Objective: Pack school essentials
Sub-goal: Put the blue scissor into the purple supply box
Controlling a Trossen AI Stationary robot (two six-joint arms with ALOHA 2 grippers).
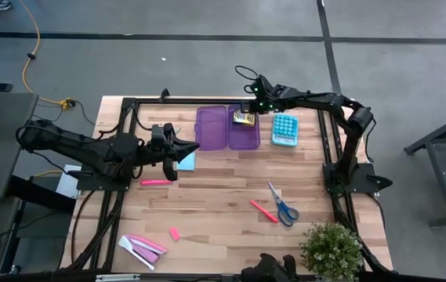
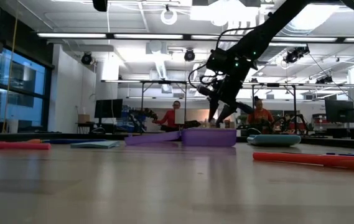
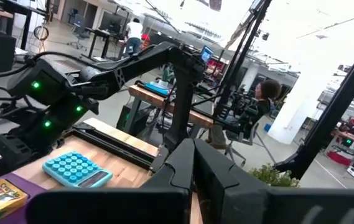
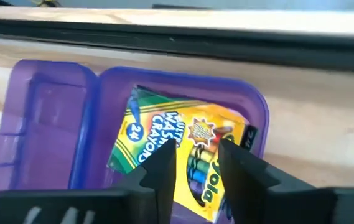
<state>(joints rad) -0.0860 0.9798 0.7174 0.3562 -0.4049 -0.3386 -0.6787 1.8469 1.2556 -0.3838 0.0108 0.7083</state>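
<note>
Nearest the low camera, pink marker (image 2: 313,160) flat on the tabletop toward the near right corner, beside blue-handled scissors (image 1: 284,208). Toward the near left corner, small pink eraser (image 1: 174,233) and flat pink-and-white pieces (image 1: 142,247); potted plant (image 1: 331,251) at the near right corner. Near the left edge, second pink marker (image 1: 156,182), with light-blue notepad (image 1: 186,162) just beyond it. By the far edge, open purple case (image 1: 215,129), both halves laid flat, and light-blue calculator (image 1: 284,129) just beside its right half. Yellow crayon box (image 4: 158,124) lying inside that right half, at its far corner. Right gripper (image 4: 198,149) reaching in from the far right corner, pointed down just above the crayon box, fingers apart, clamping nothing. Left gripper (image 1: 191,147) stretched from the left edge over the notepad, just beside the case's left half, fingers pressed together, empty.
</note>
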